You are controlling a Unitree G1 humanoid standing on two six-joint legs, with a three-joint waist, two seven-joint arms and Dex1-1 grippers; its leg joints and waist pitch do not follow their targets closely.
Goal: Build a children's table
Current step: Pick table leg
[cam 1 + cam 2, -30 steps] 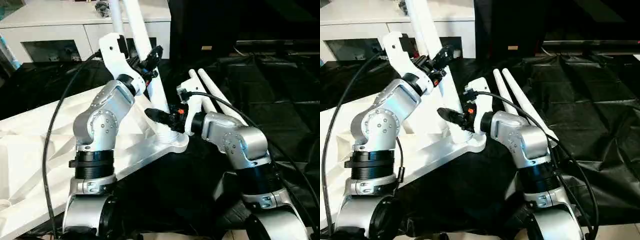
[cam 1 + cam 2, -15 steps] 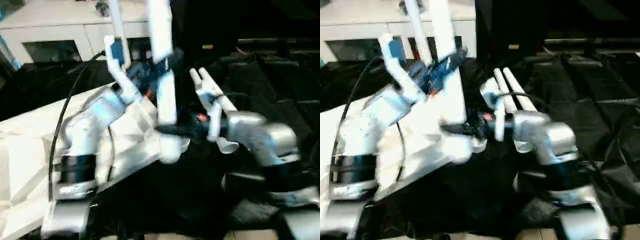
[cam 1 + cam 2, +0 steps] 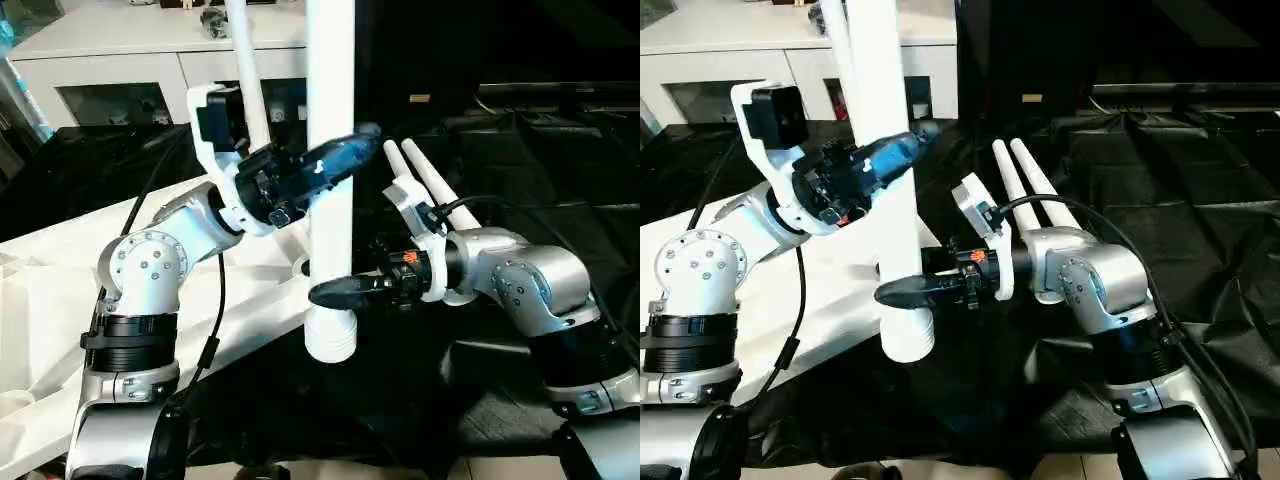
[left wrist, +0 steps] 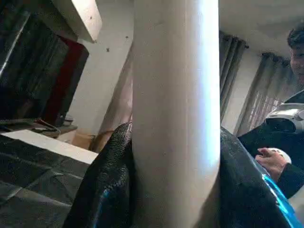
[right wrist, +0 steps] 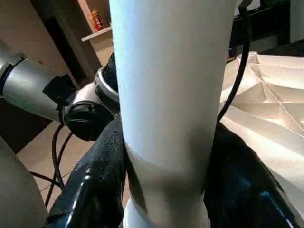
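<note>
**Both grippers clamped on one upright table leg**

Fingers of the left gripper (image 3: 335, 160) are closed around a white tubular leg (image 3: 330, 120), one black finger (image 4: 104, 190) on each side of the tube, as the left wrist view shows close up. Lower on the same leg, the right gripper (image 3: 335, 292) pinches it in the same way: its black fingers (image 5: 99, 185) press against either side of the tube just above the leg's ribbed, threaded end (image 3: 330, 340).

Held this way, the leg stands nearly upright, running out of the top of the head camera's view. Its threaded end hangs free in front of the edge of the white table top (image 3: 60, 290), over the black cloth (image 3: 1200, 200), and is not seated in any socket.

That table top lies with its ribbed underside up (image 5: 266, 104) on the robot's left, slanting across the black-draped work table. A second leg (image 3: 245, 70) rises from the top behind the left gripper; where it joins the top is hidden by the arm. Two more white legs (image 3: 1025, 180) lie side by side on the black cloth behind the right forearm (image 3: 520, 280), their narrow ends pointing away from the robot.

The left forearm (image 3: 150, 265) reaches up from the lower left, with a black cable (image 3: 215, 320) hanging beside it. A white glass-door cabinet (image 3: 110, 60) stands at the back. In the left wrist view a person's hand (image 4: 270, 159) and dark sleeve appear beyond the leg, in front of grey curtains.
</note>
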